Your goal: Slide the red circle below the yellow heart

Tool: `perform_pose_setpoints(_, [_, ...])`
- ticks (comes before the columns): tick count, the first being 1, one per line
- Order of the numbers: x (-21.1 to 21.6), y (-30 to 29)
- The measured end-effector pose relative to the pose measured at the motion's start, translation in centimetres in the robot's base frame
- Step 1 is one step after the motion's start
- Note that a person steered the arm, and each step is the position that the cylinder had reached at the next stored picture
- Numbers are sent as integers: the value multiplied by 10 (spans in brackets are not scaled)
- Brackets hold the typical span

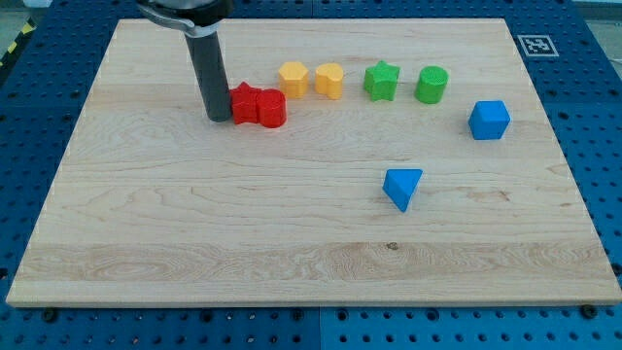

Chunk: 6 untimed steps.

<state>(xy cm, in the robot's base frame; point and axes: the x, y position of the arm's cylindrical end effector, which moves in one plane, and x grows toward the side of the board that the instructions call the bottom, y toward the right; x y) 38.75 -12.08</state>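
My tip [219, 119] is down on the worktop [194, 233] in its upper-left part, nearer the middle than the top edge. There is no pincer on this arm, only the straight dark rod [207, 73], so nothing to report as apart or together. The tip sits right against the left side of the red star [243, 102], which in turn touches the red circle [271, 108] on its right; the two red blocks form a tight pair.

Just up and to the right of the red circle stands the yellow hexagon [293, 79], and beside that, close but apart, the yellow heart [329, 80]. So the red circle lies below and left of the heart, more under the hexagon than under the heart itself.

Further along the same row toward the right edge I see the green star [382, 81] and then the green circle [431, 85]. The blue cube [489, 120] sits near the right edge, a little lower. The blue triangle [402, 187] is alone, right of the worktop's middle, well apart from the rest
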Motion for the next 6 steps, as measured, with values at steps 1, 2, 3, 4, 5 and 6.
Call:
perform_pose_setpoints(1, [-4, -39])
perform_pose_setpoints(2, [-32, -89])
perform_pose_setpoints(3, [-49, -69])
perform_pose_setpoints(4, [-48, -39])
perform_pose_setpoints(5, [-44, -11])
perform_pose_setpoints(6, [-16, 0])
